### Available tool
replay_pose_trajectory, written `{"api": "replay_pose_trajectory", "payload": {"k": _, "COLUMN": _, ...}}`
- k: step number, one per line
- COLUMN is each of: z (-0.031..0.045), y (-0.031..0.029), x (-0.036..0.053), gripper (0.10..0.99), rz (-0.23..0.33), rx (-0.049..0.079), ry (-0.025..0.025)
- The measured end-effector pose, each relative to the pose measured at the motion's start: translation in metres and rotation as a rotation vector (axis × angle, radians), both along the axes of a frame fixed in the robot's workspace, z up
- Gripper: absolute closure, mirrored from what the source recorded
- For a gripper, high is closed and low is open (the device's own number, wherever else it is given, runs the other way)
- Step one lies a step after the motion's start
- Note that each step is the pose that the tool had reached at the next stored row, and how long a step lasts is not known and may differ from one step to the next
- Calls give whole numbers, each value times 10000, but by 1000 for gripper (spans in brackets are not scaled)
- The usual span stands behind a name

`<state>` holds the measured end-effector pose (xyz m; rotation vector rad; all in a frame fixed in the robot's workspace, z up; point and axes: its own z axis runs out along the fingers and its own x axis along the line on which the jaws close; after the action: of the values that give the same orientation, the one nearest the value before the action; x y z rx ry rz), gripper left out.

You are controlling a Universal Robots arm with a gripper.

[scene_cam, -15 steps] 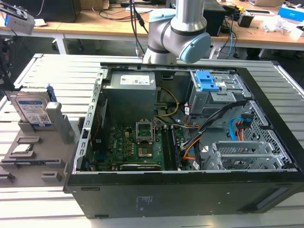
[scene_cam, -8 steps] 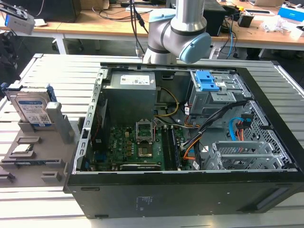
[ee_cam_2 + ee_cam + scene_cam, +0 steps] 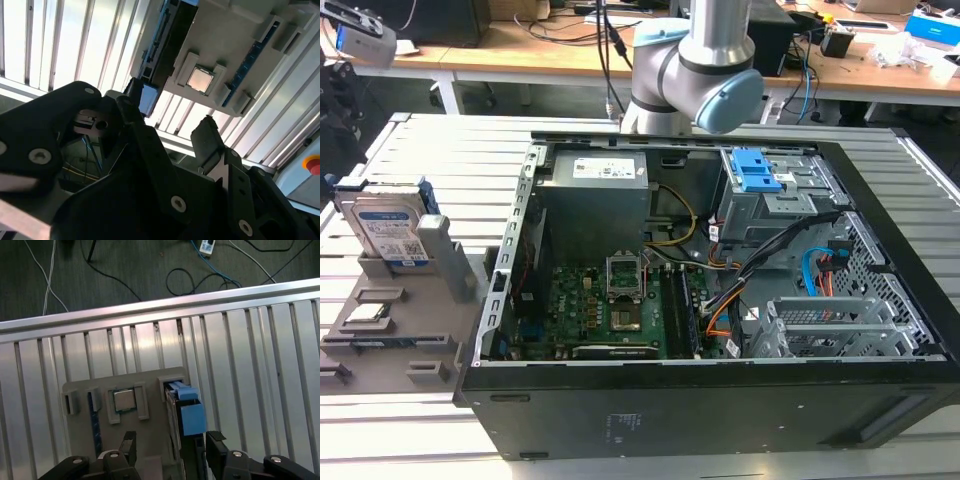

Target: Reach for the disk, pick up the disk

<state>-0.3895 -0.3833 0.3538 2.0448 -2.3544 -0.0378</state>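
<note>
Hanging released, fingers [image 3: 216, 450] spread, your pincer [image 3: 171, 452] faces the disk [image 3: 186, 412]: on edge straight ahead, lined up w/ the gap, flat faces toward fingers, no contact.

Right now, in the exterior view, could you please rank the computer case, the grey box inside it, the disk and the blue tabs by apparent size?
1. Computer case
2. Grey box
3. Disk, close to the box; their differing depth makes this pair unsure
4. Blue tabs
</note>
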Motion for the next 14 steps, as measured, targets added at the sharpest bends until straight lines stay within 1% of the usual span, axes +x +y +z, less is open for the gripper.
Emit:
{"api": "replay_pose_trajectory", "payload": {"k": 2, "z": 0, "y": 45, "x": 0, "gripper": 424, "rz": 3, "rx": 0, "ry": -1}}
{"api": "replay_pose_trajectory", "payload": {"k": 3, "z": 0, "y": 81, "x": 0, "gripper": 424, "rz": 7, "rx": 0, "ry": 0}}
{"api": "replay_pose_trajectory", "payload": {"k": 4, "z": 0, "y": 94, "x": 0, "gripper": 424, "rz": 12, "rx": -1, "ry": 1}}
{"api": "replay_pose_trajectory", "payload": {"k": 6, "z": -3, "y": 101, "x": 0, "gripper": 424, "rz": 36, "rx": -1, "ry": 1}}
{"api": "replay_pose_trajectory", "payload": {"k": 9, "z": -47, "y": 102, "x": 0, "gripper": 424, "rz": 106, "rx": -1, "ry": 2}}
{"api": "replay_pose_trajectory", "payload": {"k": 14, "z": -83, "y": 102, "x": 0, "gripper": 424, "rz": 154, "rx": -1, "ry": 1}}
